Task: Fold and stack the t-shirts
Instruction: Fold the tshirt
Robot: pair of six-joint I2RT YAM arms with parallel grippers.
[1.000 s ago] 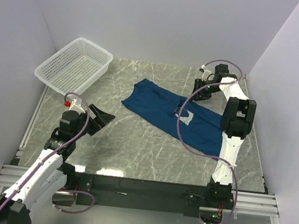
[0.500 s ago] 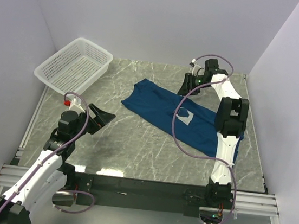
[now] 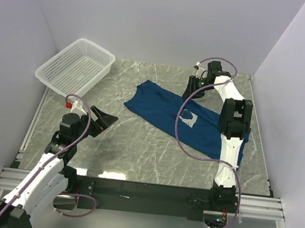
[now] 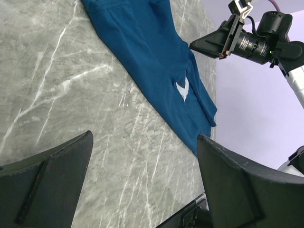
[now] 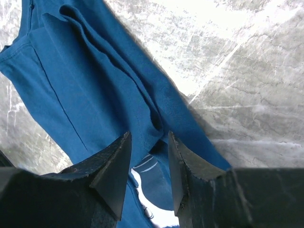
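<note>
Top view: one dark blue t-shirt (image 3: 162, 105) lies flat-ish on the marble surface (image 3: 137, 151), right of centre. It runs diagonally from the far middle toward the near right, and its near-right end is hidden behind the right arm. A small piece of the pale chest print (image 3: 188, 118) shows mid-shirt. The white mesh basket (image 3: 75, 66) sits at the far left corner, well apart from the shirt. The left pincer (image 3: 105, 120) hovers over bare surface on the left, pointing toward the shirt, apart from it. The right pincer (image 3: 191, 89) is at the shirt's far edge, tilted down.

Left wrist view: left pincer (image 4: 144, 137) is spread wide, fingers (image 4: 47, 187) at either side of the frame, nothing between them but bare marble. The shirt (image 4: 147, 52) stretches across the upper part, with wrinkles along its length and a white sliver of the print (image 4: 183, 89). The right pincer (image 4: 209, 43) hangs just above the shirt's far edge; cannot tell contact from here.

Right wrist view: right pincer (image 5: 148, 135) is partly apart, with a narrow gap and nothing clamped that I can see. Blue cloth (image 5: 85, 80) with long ridged folds lies right under the tips. The shirt edge runs diagonally, bare marble (image 5: 237, 71) beyond it. A bit of the print (image 5: 156, 213) shows low between the fingers.
</note>
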